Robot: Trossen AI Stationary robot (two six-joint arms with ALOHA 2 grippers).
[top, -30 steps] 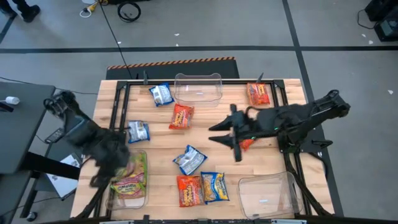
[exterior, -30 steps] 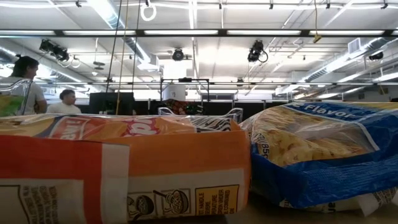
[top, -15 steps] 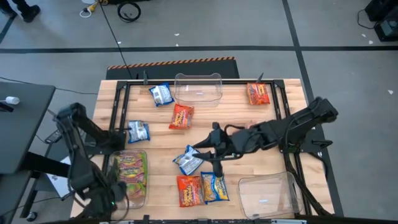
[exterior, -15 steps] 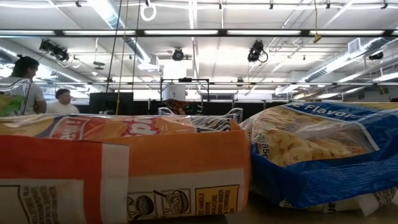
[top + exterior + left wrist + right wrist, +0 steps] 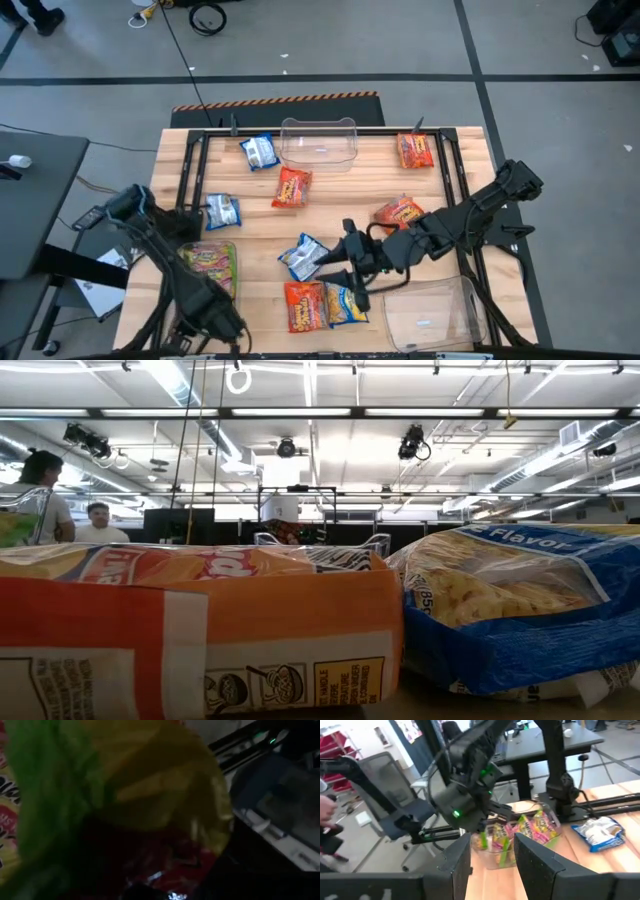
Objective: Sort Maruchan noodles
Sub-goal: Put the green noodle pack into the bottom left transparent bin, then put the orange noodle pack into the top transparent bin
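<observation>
Counted from overhead: four red-orange noodle packets point(image 5: 292, 187) point(image 5: 415, 150) point(image 5: 399, 212) point(image 5: 303, 305), four blue-and-white packets point(image 5: 259, 151) point(image 5: 221, 211) point(image 5: 304, 256) point(image 5: 345, 300), and green-pink-yellow packets point(image 5: 208, 278) heaped in one bin, their number unclear. Three clear plastic bins point(image 5: 319, 141) point(image 5: 428, 310) point(image 5: 190, 258). Two robot arms.

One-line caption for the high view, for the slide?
Right gripper hangs open over loose Maruchan noodles mid-table; left gripper sits beside the bin of green packets.
</observation>
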